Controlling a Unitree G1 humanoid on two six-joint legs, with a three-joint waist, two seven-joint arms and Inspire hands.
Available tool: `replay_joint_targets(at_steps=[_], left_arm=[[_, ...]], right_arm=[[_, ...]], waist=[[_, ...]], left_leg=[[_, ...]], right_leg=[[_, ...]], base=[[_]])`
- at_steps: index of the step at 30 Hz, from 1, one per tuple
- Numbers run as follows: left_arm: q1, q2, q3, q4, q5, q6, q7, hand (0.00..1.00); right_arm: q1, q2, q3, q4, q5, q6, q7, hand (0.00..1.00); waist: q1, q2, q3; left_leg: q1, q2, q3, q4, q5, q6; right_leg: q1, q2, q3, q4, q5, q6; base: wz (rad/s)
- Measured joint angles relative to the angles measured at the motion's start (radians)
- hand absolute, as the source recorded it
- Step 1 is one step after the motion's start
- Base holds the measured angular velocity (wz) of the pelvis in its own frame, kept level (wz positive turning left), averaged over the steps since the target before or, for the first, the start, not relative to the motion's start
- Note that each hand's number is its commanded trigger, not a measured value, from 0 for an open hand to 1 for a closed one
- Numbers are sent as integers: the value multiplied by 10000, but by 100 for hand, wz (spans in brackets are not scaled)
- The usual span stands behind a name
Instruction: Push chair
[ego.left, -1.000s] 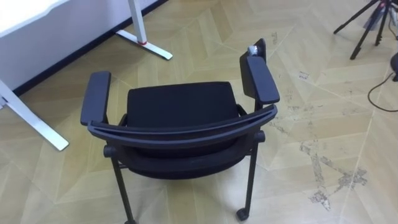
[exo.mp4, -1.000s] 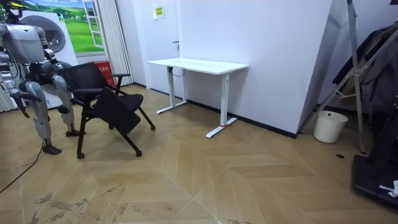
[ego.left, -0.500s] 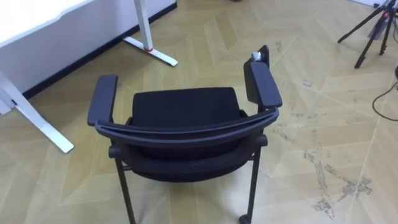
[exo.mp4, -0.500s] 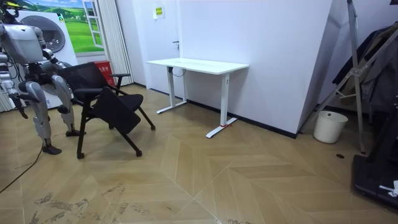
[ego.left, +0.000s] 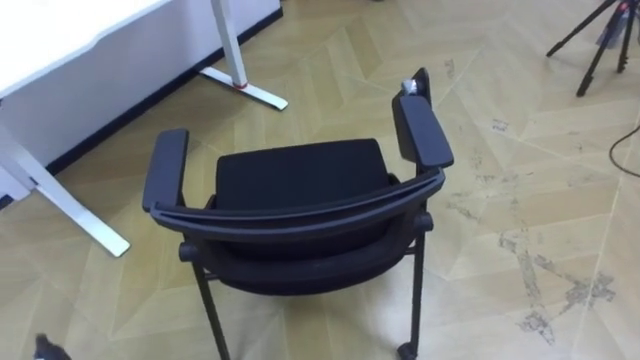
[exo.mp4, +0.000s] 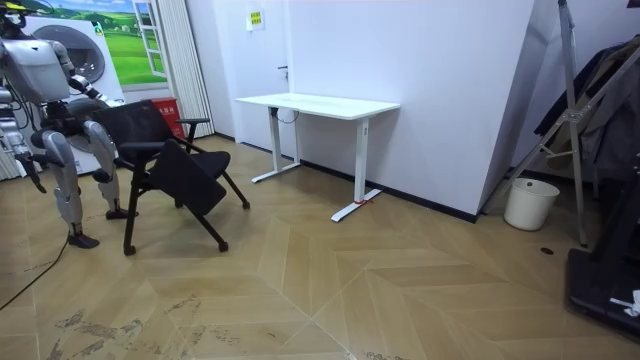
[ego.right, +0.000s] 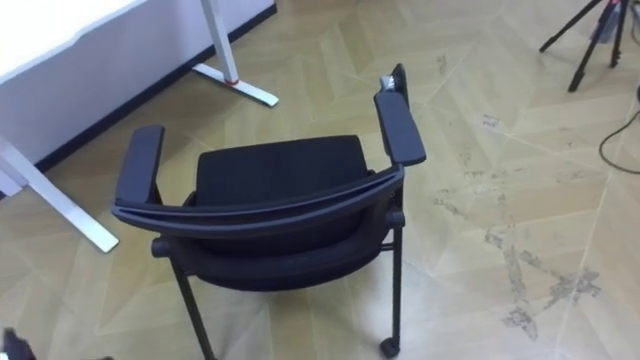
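Chair (ego.left: 300, 172) sits mid-frame, its backrest rail (ego.left: 300, 217) nearest me and its seat facing past the desk (ego.left: 60, 35) at upper left. I judge it's lined up so a shove on that rail rolls it alongside the desk, not under it. In the room view the robot stands right behind it, a robot hand (exo.mp4: 37, 172) hanging low at far left. It's open.

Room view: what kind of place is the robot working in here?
Probably an office-style test room or lab rather than a home: a white desk on metal legs against a plain white wall, a black chair on a wood floor, and tripod legs standing nearby.
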Motion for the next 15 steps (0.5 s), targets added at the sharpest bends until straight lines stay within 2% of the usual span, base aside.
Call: replay_joint_targets(at_steps=[4, 6, 10, 15], left_arm=[[-34, 94, -4, -1001, 937, 7, 152, 0], [-73, 120, 10, -1679, 1491, 90, 323, 0], [-314, 126, 8, -2360, 2443, 159, 556, 0], [-572, 154, -52, -2955, 3349, 612, 409, 0]], right_arm=[[-74, -2, -20, -19, -83, 1, 69, 0], [-179, -12, -50, 1, -44, 32, 96, 0], [-170, -16, -52, -24, 22, 61, 87, 0], [-278, -49, -224, -10, 15, 262, 113, 0]], waist=[[-33, 18, -3], [-75, 13, -39], [-80, -19, -43], [-275, 41, -64]], left_leg=[[-33, 0, 0, 1, 0, 0], [-134, -2, -37, 22, 0, 0], [-160, -20, -109, 24, 1, 1], [-216, -49, -273, 24, 1, 1]], right_leg=[[-16, 3, -10, -18, -29, -1], [-86, 2, -12, -14, -29, -2], [-90, 2, 6, -2, -27, -5], [-79, 0, -23, -54, -28, -4]], base=[[0], [0], [2], [5]])
